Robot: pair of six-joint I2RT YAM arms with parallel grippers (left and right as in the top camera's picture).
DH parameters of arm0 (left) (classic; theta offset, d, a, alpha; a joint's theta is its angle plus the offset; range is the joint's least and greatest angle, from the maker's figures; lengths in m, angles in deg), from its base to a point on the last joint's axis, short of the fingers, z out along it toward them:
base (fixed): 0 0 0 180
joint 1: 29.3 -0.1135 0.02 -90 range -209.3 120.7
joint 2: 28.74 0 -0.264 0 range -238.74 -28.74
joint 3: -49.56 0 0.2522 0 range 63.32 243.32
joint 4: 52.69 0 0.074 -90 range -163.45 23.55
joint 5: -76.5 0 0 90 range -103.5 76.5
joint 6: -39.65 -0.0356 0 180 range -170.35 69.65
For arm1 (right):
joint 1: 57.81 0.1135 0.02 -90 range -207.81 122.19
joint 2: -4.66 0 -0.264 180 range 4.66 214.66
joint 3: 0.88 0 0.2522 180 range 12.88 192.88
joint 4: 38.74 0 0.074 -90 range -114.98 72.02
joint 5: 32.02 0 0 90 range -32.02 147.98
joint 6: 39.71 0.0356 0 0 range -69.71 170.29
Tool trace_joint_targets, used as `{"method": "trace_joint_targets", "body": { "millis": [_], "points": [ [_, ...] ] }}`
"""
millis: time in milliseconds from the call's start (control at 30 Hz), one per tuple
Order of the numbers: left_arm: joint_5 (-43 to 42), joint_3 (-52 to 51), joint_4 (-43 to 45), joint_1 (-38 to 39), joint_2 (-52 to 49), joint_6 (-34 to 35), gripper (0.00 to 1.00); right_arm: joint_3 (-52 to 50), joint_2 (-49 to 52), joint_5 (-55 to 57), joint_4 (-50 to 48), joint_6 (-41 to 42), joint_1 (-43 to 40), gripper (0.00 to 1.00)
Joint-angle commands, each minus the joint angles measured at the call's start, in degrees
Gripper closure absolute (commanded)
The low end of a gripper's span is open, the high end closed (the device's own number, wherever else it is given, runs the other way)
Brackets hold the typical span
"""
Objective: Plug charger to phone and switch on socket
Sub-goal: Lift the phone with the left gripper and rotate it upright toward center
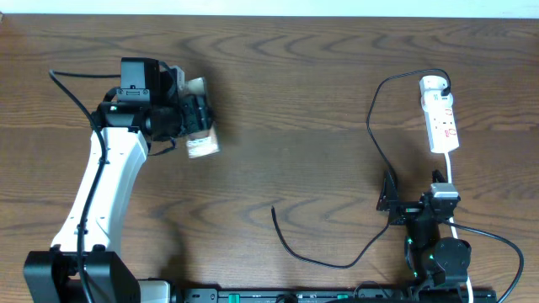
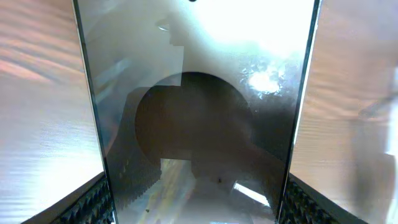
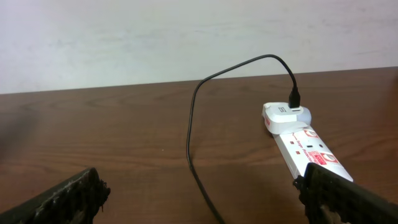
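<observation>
The phone (image 2: 199, 124) is a dark glossy slab that fills the left wrist view, and my left gripper (image 2: 196, 208) is shut on it, its ribbed pads (image 2: 93, 205) pressed to both long edges. From above, the left gripper (image 1: 195, 118) holds the phone (image 1: 202, 146) over the table's upper left. The socket (image 1: 442, 118), a white strip with red marks, lies at the upper right. The charger (image 1: 370, 126) is plugged into its far end, and its thin black cable loops down to a free tip near the table's middle. My right gripper (image 1: 404, 202) stands wide open by that cable (image 3: 189, 143), short of the socket (image 3: 305, 146).
A pale wall (image 3: 155, 37) rises behind the table's far edge. The strip's white cord (image 1: 451, 172) runs down past the right arm. A thick black arm cable (image 1: 505, 244) curves at the lower right. Both arm bases sit along the front edge.
</observation>
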Motion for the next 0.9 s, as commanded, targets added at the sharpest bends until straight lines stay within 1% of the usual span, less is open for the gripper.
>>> {"method": "trace_joint_targets", "body": {
  "millis": [0,33,67,100,333,500,600,800,867],
  "points": [
    [-15.0,1.8,1.2,-0.5,1.1,15.4,0.93,-0.1,-0.3,-0.3,0.3,-0.5,-0.5,0.01],
    [-17.5,1.8,1.6,-0.8,1.1,20.4,0.93,-0.1,-0.3,-0.3,0.3,-0.5,-0.5,0.01],
    [-18.8,1.8,1.7,-1.0,1.1,23.4,0.93,-0.1,-0.3,-0.3,0.3,-0.5,-0.5,0.01],
    [-21.8,1.8,1.7,-1.4,1.1,29.1,0.93,-0.1,-0.3,-0.3,0.3,-0.5,-0.5,0.01],
    [-38.1,1.8,1.8,-4.2,1.1,52.3,0.93,-0.1,-0.3,-0.3,0.3,-0.5,-0.5,0.01],
    [-44.4,1.8,1.8,-4.9,1.1,68.7,0.93,-0.1,-0.3,-0.3,0.3,-0.5,-0.5,0.01],
    [-46.2,1.8,1.9,-4.9,1.1,76.3,0.93,-0.1,-0.3,-0.3,0.3,-0.5,-0.5,0.01],
    [-48.2,1.8,1.9,-4.9,1.1,87.9,0.93,-0.1,-0.3,-0.3,0.3,-0.5,-0.5,0.01],
    [-49.4,1.8,1.9,-4.9,1.1,90.5,0.93,-0.1,-0.3,-0.3,0.3,-0.5,-0.5,0.01]
  ]
}}
